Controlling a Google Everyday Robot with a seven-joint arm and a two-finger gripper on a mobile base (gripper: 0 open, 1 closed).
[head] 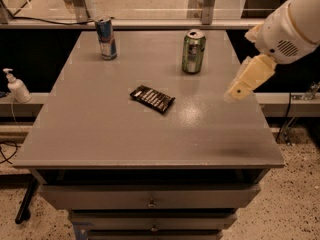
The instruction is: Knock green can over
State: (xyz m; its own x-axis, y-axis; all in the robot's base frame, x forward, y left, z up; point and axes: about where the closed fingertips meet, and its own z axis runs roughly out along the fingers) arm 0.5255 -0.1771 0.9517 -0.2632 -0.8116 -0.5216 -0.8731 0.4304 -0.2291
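The green can (193, 51) stands upright at the back of the grey table (100, 129), right of centre; it has a green, pale-patterned body and a silver top. My gripper (247, 80) is a pale beige piece under the white arm (287, 26). It hangs above the table's right edge, to the right of the can and a little nearer the front, apart from it.
A slim blue-and-silver can (105, 37) stands at the back left. A dark snack packet (152, 98) lies flat near the middle. A soap dispenser bottle (17, 86) sits on a ledge left of the table. Drawers (150, 196) are under the table top.
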